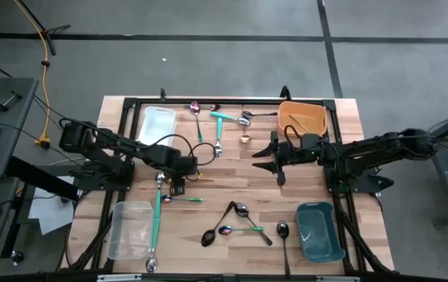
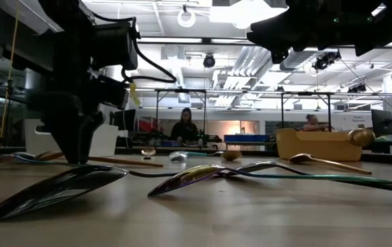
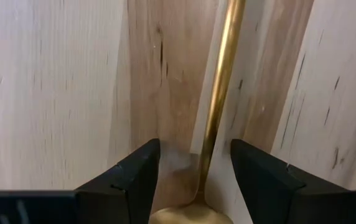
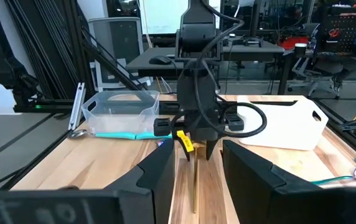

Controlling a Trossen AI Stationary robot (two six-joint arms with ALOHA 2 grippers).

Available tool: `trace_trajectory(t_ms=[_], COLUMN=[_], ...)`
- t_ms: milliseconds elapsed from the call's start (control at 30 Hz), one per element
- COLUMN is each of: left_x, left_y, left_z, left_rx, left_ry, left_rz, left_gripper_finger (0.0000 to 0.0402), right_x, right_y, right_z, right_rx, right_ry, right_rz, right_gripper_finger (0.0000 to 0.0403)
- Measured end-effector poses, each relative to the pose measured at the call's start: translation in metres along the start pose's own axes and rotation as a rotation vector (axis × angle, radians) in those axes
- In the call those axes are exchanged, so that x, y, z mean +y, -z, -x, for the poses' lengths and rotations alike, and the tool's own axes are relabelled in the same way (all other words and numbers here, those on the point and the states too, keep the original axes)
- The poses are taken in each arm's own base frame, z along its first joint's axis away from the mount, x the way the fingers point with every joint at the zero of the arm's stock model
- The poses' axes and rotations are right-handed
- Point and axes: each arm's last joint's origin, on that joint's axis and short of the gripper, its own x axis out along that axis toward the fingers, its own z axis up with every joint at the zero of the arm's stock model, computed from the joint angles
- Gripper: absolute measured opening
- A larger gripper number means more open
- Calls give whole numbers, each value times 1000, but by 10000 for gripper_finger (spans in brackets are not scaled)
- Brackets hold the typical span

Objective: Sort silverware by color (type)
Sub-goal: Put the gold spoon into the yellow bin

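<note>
Room and table: wooden table (image 1: 232,184) on a grey floor, four plastic bins at its corners, silverware scattered between them.
High view: left gripper (image 1: 178,182) points down at mid-table beside a teal-handled spoon (image 1: 156,221); right gripper (image 1: 275,157) hovers opposite, near the orange bin (image 1: 303,117).
Low view: dark spoon (image 2: 55,191) and iridescent spoon (image 2: 194,177) lie flat up front; people sit far behind.
Left wrist view: fingers (image 3: 134,180) stand wide apart, gripping nothing; a gold spoon (image 3: 218,99) lies flat between the jaws, handle running forward.
Right wrist view: fingers (image 4: 156,177) partly spread with nothing between them; the gold handle (image 4: 195,186) lies ahead of the jaws.
</note>
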Motion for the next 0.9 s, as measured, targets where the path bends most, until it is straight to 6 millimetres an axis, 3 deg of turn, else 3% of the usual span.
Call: trace_trajectory(t_ms=[167,267,500,567,767,900], left_x=[0,0,1,2,3,5], left_y=[1,2,3,2,-15,-22], left_z=[0,0,0,3,33,61], left_rx=[9,19,36,46,2,-152], left_ry=[-2,-4,-11,-16,-78,-118], left_rz=[2,11,55,58,32,42], left_gripper_finger=[184,159,29,12,8,7], right_x=[0,0,0,0,0,0], right_y=[0,0,0,0,0,0], right_z=[0,0,0,0,0,0], right_rx=[1,1,2,1,-1,0], right_ry=[0,0,0,0,0,0], right_rz=[0,0,-28,-27,-27,-27], right_gripper_finger=[129,129,129,129,129,129])
